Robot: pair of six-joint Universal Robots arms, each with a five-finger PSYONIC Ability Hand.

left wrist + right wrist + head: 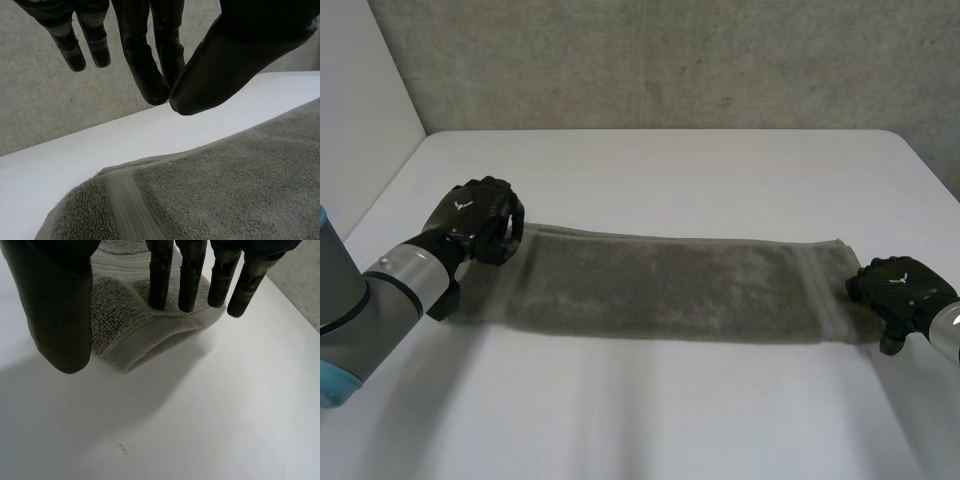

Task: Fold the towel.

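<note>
A grey-brown towel [660,285], folded into a long strip, lies flat across the white table [650,170]. My left hand [480,220] is at the strip's far left corner. In the left wrist view its thumb [240,60] meets its fingers in a pinch with no cloth between them, just above the towel [225,190]. My right hand [900,290] is at the strip's right end. There its fingers [160,280] are straight and reach down onto the towel's corner [130,335], and its thumb [55,305] stands apart on the other side of the edge.
A concrete wall [670,60] runs behind the table's far edge, and a pale wall panel [360,90] stands at the left. Bare tabletop lies in front of the towel and behind it.
</note>
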